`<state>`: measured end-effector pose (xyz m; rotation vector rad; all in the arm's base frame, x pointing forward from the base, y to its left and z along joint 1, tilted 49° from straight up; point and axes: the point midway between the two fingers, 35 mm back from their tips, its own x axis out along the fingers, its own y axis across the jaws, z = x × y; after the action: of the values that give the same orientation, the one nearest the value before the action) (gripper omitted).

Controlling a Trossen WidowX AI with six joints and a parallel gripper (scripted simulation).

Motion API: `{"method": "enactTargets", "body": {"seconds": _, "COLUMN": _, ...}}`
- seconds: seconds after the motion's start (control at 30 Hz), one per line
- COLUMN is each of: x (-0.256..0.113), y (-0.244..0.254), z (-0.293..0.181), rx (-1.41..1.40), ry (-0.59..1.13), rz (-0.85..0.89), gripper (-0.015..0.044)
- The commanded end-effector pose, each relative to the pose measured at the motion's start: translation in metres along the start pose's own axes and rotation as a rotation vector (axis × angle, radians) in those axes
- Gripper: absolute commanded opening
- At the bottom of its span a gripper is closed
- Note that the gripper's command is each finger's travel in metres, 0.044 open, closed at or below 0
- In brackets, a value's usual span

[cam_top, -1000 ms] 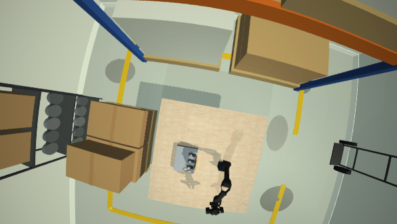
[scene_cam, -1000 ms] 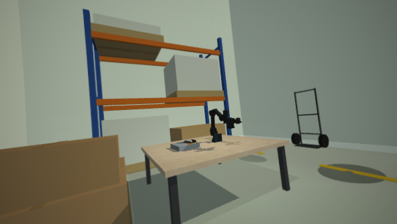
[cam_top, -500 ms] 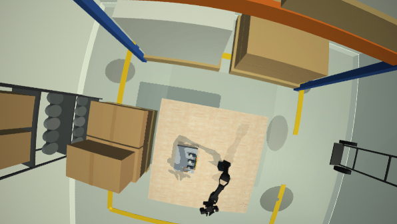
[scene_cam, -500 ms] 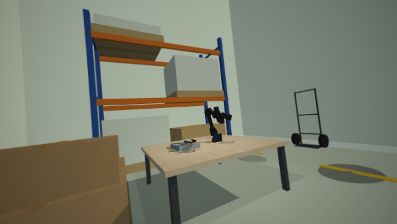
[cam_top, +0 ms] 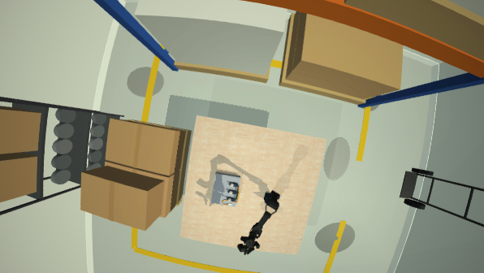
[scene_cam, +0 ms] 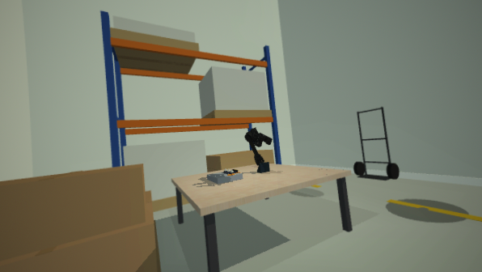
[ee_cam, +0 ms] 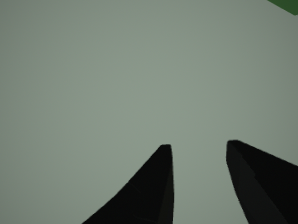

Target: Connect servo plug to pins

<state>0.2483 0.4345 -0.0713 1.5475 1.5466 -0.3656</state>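
Note:
The grey printed holder [cam_top: 219, 184] [scene_cam: 218, 178] lies on the table [cam_top: 280, 150] [scene_cam: 210, 204]. Several small dark parts with pale tops sit on it. An orange lead [cam_top: 238, 196] runs along one side of the holder and loops at its corner. The plug, the pins and the coloured band are too small to make out. My gripper [ee_cam: 198, 152] is partly open, with nothing between its fingertips. In the top view it is at the end of the raised arm, away from the holder. The wrist view shows neither holder nor plug.
The arm's base [cam_top: 272, 198] [scene_cam: 264, 167] stands on the table beside the holder. Stacked cardboard boxes [cam_top: 140, 148] [scene_cam: 73, 210] stand off one table side. A blue and orange rack [scene_cam: 194, 121] and a hand truck [scene_cam: 374, 139] stand beyond the table. A green patch [ee_cam: 291, 5] shows in the wrist view's corner.

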Motion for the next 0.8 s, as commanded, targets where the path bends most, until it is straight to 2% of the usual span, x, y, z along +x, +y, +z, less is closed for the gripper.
{"method": "enactTargets", "body": {"seconds": 0.0, "x": -0.015, "y": 0.016, "z": 0.004, "rx": -0.051, "ry": -0.008, "rz": 0.038, "gripper": 0.0115}}
{"method": "enactTargets", "body": {"seconds": 0.77, "x": -0.141, "y": 0.129, "z": 0.029, "rx": -0.468, "ry": -0.115, "rz": 0.342, "gripper": 0.0115}}
